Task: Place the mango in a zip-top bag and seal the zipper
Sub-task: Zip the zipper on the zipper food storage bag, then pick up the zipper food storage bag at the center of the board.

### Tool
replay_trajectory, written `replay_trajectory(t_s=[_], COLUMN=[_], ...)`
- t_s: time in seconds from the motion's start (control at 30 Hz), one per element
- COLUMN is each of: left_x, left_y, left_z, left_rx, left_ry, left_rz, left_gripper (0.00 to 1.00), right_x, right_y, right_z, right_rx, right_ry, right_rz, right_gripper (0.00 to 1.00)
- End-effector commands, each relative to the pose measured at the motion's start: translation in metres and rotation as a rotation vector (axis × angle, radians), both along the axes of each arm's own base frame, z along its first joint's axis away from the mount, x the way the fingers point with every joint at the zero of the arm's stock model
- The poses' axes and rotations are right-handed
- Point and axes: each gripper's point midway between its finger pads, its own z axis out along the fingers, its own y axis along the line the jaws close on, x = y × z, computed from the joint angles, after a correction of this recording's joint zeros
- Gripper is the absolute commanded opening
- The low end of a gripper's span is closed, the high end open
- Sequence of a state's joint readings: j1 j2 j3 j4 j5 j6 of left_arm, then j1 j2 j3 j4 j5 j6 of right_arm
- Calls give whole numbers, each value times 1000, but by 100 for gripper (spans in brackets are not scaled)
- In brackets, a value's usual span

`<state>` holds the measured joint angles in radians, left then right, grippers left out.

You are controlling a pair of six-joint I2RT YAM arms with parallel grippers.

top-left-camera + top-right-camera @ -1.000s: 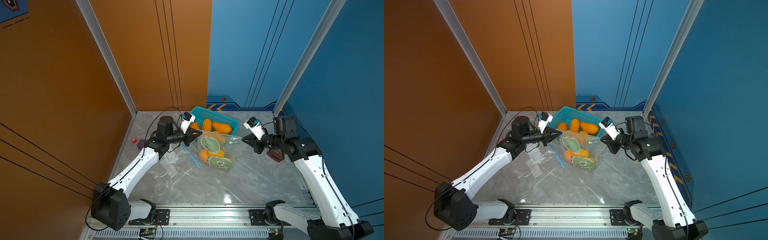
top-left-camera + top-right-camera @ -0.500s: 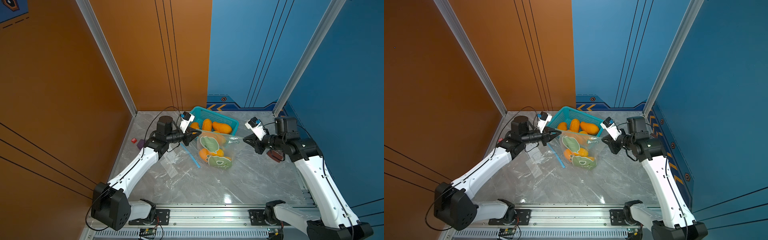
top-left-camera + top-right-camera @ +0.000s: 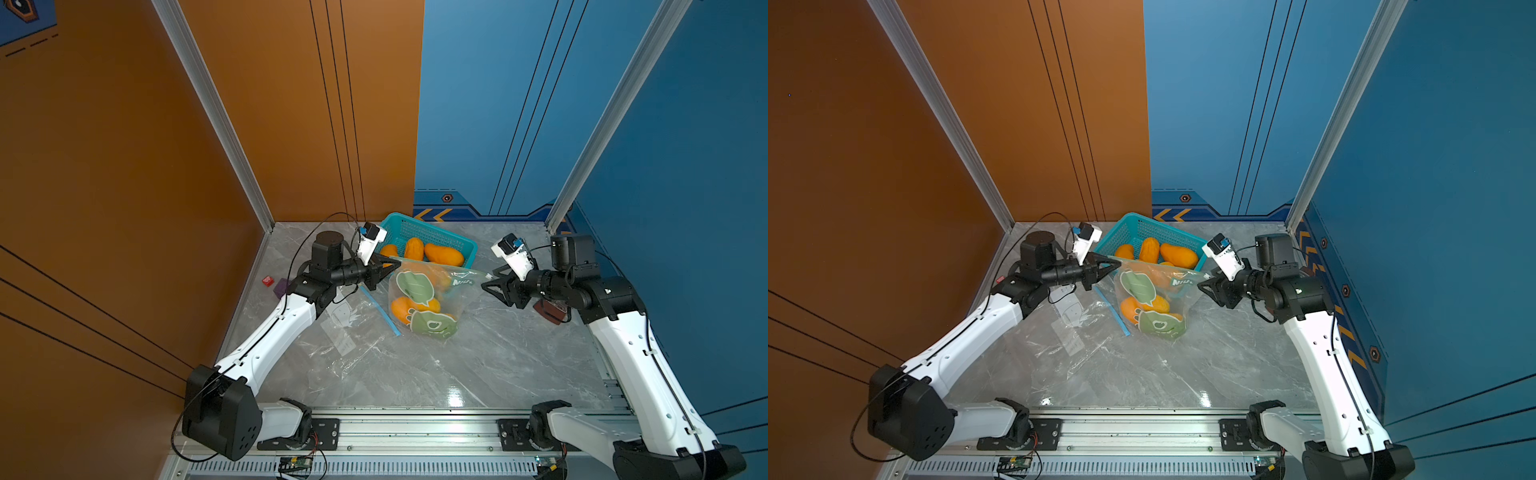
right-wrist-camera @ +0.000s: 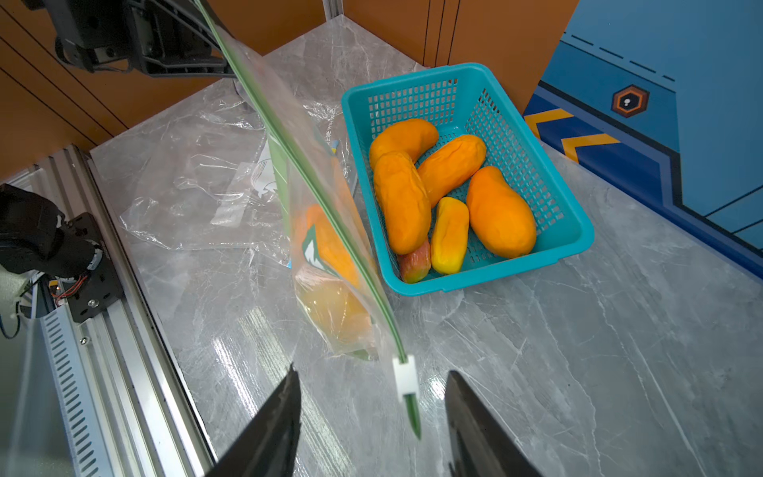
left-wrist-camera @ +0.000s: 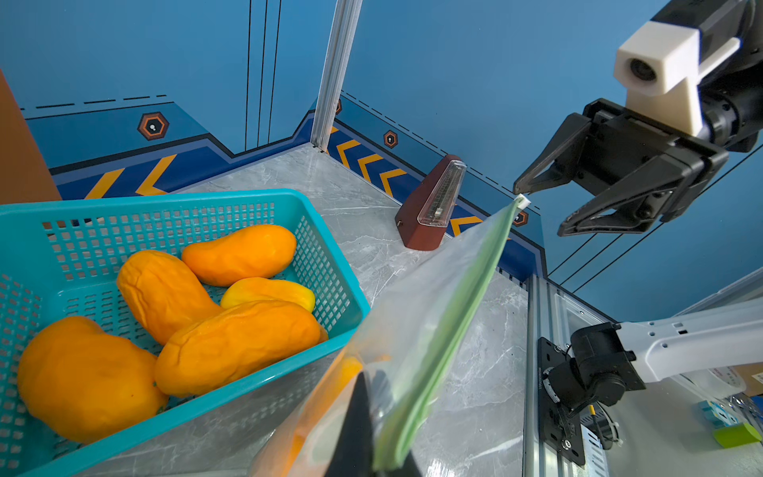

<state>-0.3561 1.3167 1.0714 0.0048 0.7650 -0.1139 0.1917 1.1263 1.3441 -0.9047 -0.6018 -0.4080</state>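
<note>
Release is seen at the right gripper (image 4: pixel 370 373): its jaws, closed a second ago, are now spread wide, and the white slider (image 4: pixel 404 379) is left free between them. The zip-top bag (image 3: pixel 424 299), mango (image 3: pixel 401 309) inside, is held by the left gripper (image 3: pixel 394 271), clamped on its other corner, just in front of the basket (image 3: pixel 432 228). Sealing is judged done.

walls: smooth orange panels (image 3: pixel 124 166) at left, blue panels (image 3: pixel 685 124) at right | corners: silver aluminium posts (image 3: pixel 216 120) | base: glossy grey marble-pattern surface (image 3: pixel 478 365), white light glare (image 3: pixel 455 401) near its front edge
</note>
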Motion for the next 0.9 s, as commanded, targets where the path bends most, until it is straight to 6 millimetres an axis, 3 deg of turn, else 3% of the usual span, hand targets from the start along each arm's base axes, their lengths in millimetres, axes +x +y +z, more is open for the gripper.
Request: replay_trajectory(t_s=[0.0, 0.27, 0.4, 0.57, 0.63, 0.7, 0.8, 0.87], left_x=[-5, -7, -7, -8, -9, -8, -8, -8], left_y=[-6, -10, -10, -10, -10, -11, -11, -10], left_z=[8, 8, 11, 16, 16, 16, 18, 22], left_rx=[-14, -17, -22, -34, -37, -39, -48, -60], left_ry=[-29, -28, -28, -19, -11, -2, 21, 33], left_rz=[-44, -73, -73, -61, -61, -51, -21, 4], left_gripper=[0, 0, 0, 0, 0, 0, 0, 8], right_x=[1, 19, 29, 21, 15, 10, 7, 8], right_y=[16, 40, 53, 71, 75, 77, 74, 66], right_z=[-3, -11, -8, -8, -10, -10, -1, 11], right_rx=[27, -25, -25, -57, -88, -134, -174, -190], right_ry=[35, 53, 69, 91, 81, 57, 13, -28], right_rz=[45, 97, 121, 150, 149, 123, 49, -41], right_gripper=[62, 65, 61, 23, 15, 0, 0, 0])
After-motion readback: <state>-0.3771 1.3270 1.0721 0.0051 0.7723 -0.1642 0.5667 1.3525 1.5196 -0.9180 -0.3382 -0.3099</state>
